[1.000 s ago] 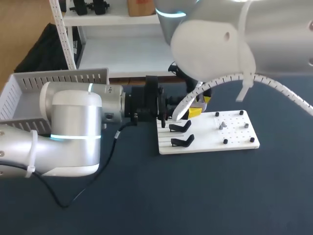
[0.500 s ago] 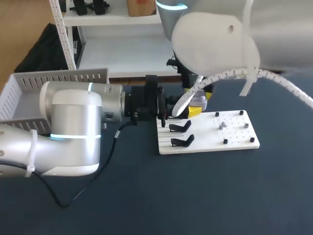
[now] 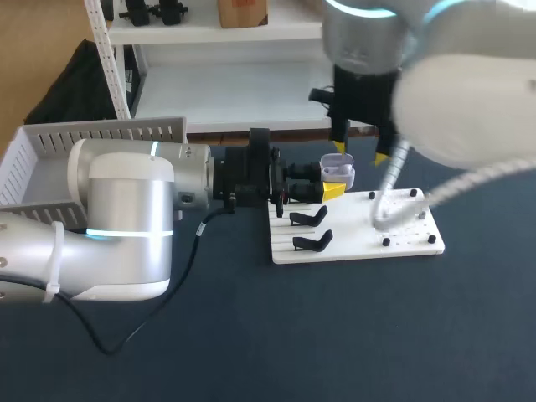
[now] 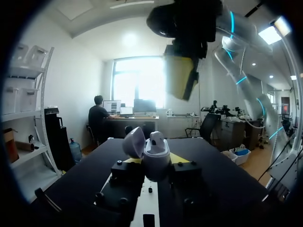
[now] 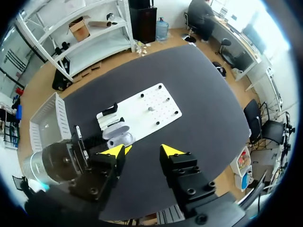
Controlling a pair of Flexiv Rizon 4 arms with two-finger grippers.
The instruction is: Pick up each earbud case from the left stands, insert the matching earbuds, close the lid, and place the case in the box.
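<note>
— Dark tabletop (image 3: 251,335), with a white board (image 3: 410,239) on it just ahead of your left gripper (image 4: 155,165). What is the left tool's state?
— Pinching. Both of its yellow-tipped fingers press the sides of the earbud case (image 3: 338,172). The case stands upright between them, over the end of the board. The lid (image 4: 134,142) is open, hinged back to one side. A rounded white piece sits in the body; these views do not show whether it is an earbud.
— Stands?
— Two black stands (image 3: 308,218) sit on the board just beside that gripper, apart from the case.
— Right tool?
— Your right gripper (image 5: 142,151) is spread and holds nothing. It hangs above the case without touching it. The left wrist view shows one yellow fingertip (image 4: 180,78) clear over the open lid. In the right wrist view the case lies ahead of one finger, not between the two.
— Box?
— The white slatted box (image 3: 50,159) stands alongside your left arm (image 3: 126,226), well behind its gripper and well apart from the case.
</note>
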